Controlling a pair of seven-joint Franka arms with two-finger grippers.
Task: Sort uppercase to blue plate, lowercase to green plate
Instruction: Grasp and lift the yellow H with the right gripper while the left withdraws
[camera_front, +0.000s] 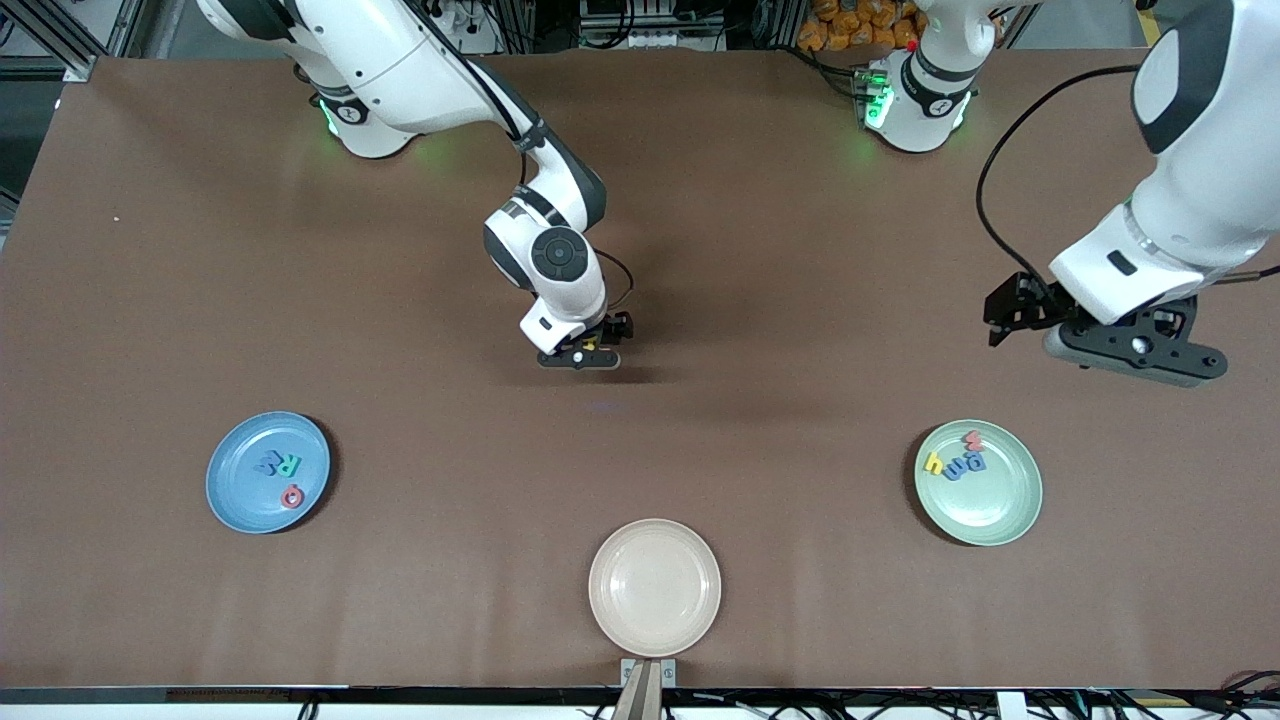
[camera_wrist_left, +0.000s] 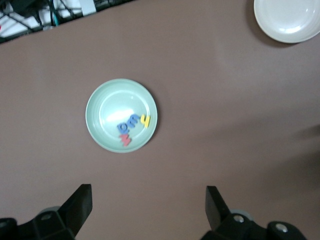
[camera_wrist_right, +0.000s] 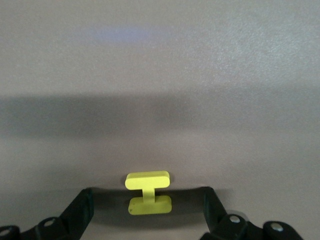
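My right gripper (camera_front: 585, 352) is low over the middle of the table, open, with its fingers wide on either side of the yellow H (camera_wrist_right: 148, 192), not touching it. The H (camera_front: 590, 345) lies on the table. The blue plate (camera_front: 235, 500), toward the right arm's end, holds the teal R (camera_front: 288, 463), blue M (camera_front: 267, 464) and red O (camera_front: 291, 496). The green plate (camera_front: 1000, 505), toward the left arm's end, holds the yellow h (camera_front: 934, 462), red m (camera_front: 973, 439) and two blue lowercase letters (camera_front: 962, 466). My left gripper (camera_front: 1135, 362) is open and empty, up in the air beside the green plate (camera_wrist_left: 107, 107).
An empty cream plate (camera_front: 655, 587) sits near the table's front edge, midway between the two coloured plates; it also shows in the left wrist view (camera_wrist_left: 287, 20). Brown tabletop lies all around the plates.
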